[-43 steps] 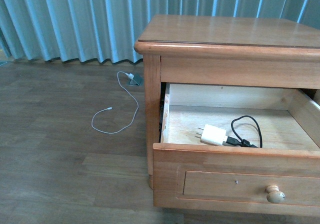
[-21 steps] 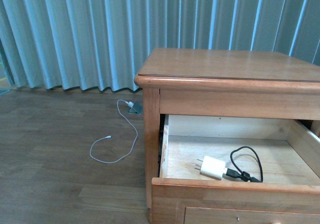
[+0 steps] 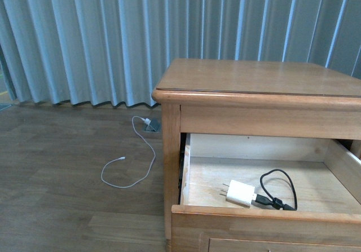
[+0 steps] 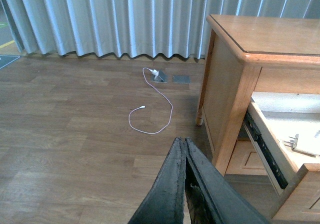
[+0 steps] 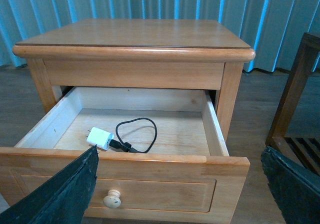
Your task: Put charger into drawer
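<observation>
The upper drawer (image 3: 265,215) of the honey-brown nightstand stands pulled open. The white charger (image 3: 240,193) lies on its pale wood floor with its black looped cable (image 3: 279,189) beside it. The right wrist view shows the charger (image 5: 100,138), the cable (image 5: 137,134), the drawer front (image 5: 150,179) and its round pale knob (image 5: 112,199). My right gripper (image 5: 180,159) is open and empty, in front of the drawer front. My left gripper (image 4: 182,144) is shut and empty over the floor, left of the nightstand. Part of the charger (image 4: 302,144) shows there.
A thin white cable (image 3: 132,164) lies looped on the wooden floor left of the nightstand, running to a floor socket (image 3: 151,125). Pale blue curtains (image 3: 113,38) hang behind. A dark wooden frame (image 5: 295,103) stands beside the nightstand in the right wrist view.
The front view has tilted upward: the nightstand and drawer sit lower in frame, and the knob has dropped out of view. The charger and cable lie unmoved in the drawer.
</observation>
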Robot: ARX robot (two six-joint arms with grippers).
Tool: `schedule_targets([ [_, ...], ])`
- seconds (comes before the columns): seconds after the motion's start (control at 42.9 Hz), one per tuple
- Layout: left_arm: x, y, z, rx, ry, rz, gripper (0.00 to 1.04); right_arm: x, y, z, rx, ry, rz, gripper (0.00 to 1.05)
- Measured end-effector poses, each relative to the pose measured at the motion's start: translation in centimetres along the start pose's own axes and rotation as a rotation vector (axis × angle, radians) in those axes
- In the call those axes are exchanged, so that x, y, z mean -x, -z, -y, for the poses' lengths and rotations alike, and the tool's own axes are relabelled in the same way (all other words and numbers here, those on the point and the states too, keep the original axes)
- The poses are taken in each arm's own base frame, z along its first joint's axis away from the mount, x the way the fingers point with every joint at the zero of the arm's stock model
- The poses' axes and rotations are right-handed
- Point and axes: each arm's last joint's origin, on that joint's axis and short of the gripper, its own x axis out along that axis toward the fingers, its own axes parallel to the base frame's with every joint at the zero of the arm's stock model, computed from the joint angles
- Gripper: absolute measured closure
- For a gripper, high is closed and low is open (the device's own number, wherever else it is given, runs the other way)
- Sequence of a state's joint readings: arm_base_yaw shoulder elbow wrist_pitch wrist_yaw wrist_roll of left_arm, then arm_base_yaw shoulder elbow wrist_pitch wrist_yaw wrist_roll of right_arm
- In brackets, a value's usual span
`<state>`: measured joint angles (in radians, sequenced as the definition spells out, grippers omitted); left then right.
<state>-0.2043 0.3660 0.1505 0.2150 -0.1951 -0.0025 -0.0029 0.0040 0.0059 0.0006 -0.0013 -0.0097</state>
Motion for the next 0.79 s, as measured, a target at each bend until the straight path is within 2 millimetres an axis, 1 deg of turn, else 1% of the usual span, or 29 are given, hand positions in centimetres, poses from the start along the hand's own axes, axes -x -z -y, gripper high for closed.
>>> schedule_targets([
  [0.21, 0.5, 1.2, -0.7, 0.000, -0.003, 0.000, 1.01, 0.0, 0.0, 0.0, 0.000, 0.000, 0.000, 0.08],
  [0.28, 0.6, 1.5, -1.2, 0.000, 0.025, -0.002, 1.01, 0.0, 0.0, 0.0, 0.000, 0.000, 0.000, 0.08],
  [0.397, 0.8, 1.9, -1.9, 0.001, -0.016, 0.002, 1.01, 0.0, 0.0, 0.0, 0.000, 0.000, 0.000, 0.08],
  [0.607, 1.2, 2.6, -1.9, 0.000, -0.009, 0.002, 1.01, 0.0, 0.0, 0.0, 0.000, 0.000, 0.000, 0.08],
  [0.677, 1.9, 3.1, -1.9, 0.001, -0.009, -0.026, 1.01, 0.0, 0.0, 0.0, 0.000, 0.000, 0.000, 0.08],
  [0.793, 2.3, 3.7, -1.9, 0.000, -0.007, 0.005, 1.01, 0.0, 0.0, 0.0, 0.000, 0.000, 0.000, 0.08],
])
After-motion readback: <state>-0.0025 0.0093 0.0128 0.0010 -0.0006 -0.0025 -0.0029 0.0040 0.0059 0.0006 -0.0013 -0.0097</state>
